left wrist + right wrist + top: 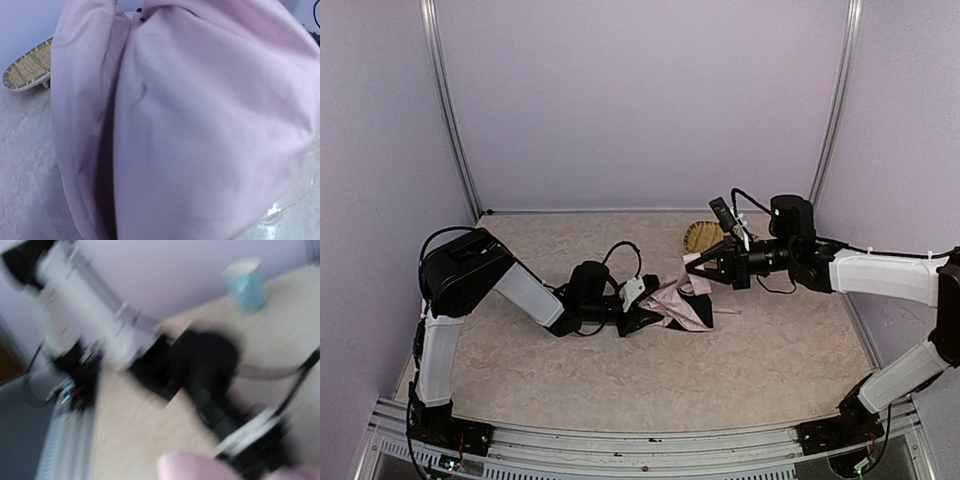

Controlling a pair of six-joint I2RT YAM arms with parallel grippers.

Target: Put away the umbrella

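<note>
Pink umbrella (200,125) cloth fills my left wrist view. It lies crumpled on the table (770,350) just beside the bamboo tray (699,236), on its near side. My left fingers are grasping it; if my right fingers are too, I cannot tell.

The umbrella (682,303) showed a pale pink canopy with black lining in its folds. The woven bamboo tray (25,70) was straw-tan with a darker rim. The table (620,370) was beige and faintly marbled. A blurred cup (245,282) was pale blue.
</note>
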